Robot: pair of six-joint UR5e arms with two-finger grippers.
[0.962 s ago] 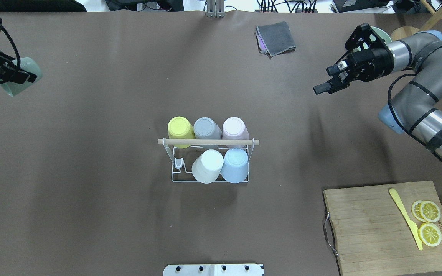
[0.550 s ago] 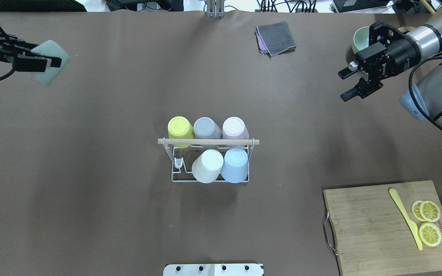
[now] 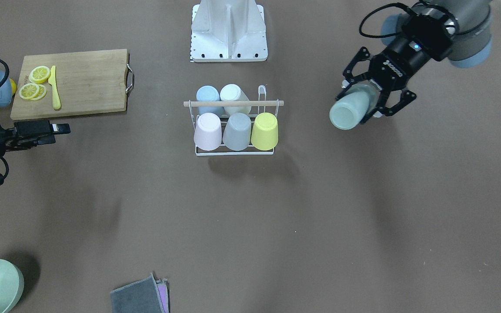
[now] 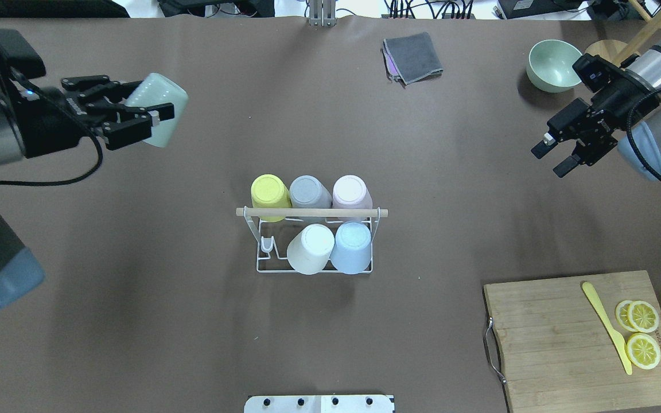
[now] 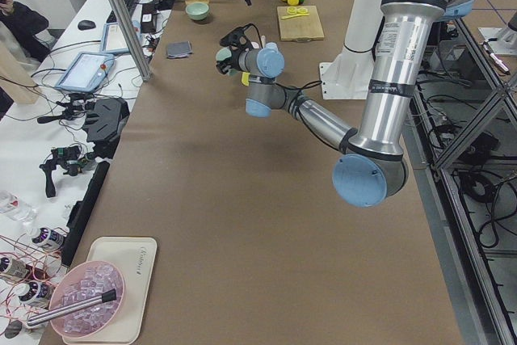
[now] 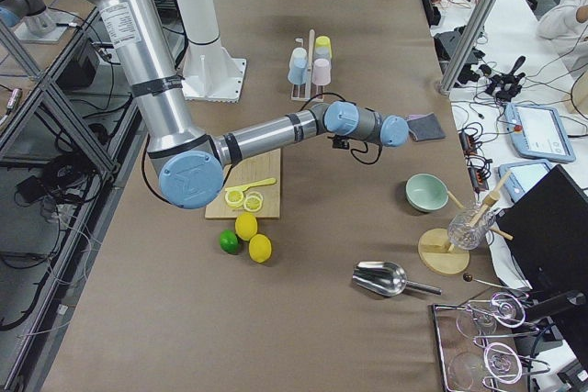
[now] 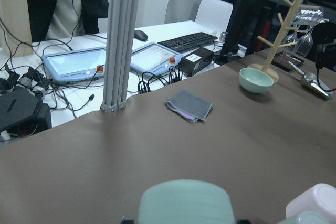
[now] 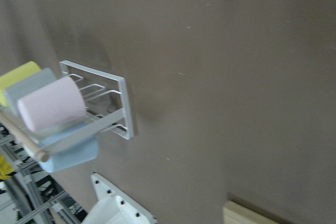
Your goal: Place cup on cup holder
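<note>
— Where is the cup (image 4: 161,109) seen, and how does it look?

— A pale green, smooth-sided cup is held above the table (image 4: 193,321), well apart from the cup holder (image 4: 313,213), toward the far left. It is tipped on its side, and the round end turned away from the wrist is probably the base, though that is not clearly shown. It is clamped between the fingers of the left gripper (image 3: 370,99).

— And the cup holder?

— It is set at the middle of the table. Five cups are hung on it upside down: a yellow cup (image 4: 269,194), a grey cup (image 4: 309,192) and a pink cup (image 4: 352,192) in the far row, a white cup (image 4: 311,248) and a blue cup (image 4: 352,246) in the near row. One bare prong (image 4: 267,245) is seen just beside the white cup.

— The other arm?

— The right gripper (image 4: 553,159) is held over the far right, fingers parted, with nothing between them.

— What else is laid out?

— A green bowl (image 4: 554,64) is placed near a folded grey cloth (image 4: 413,56). On a cutting board (image 4: 566,344), lemon slices (image 4: 642,315) and a yellow knife (image 4: 606,327) are laid.
</note>
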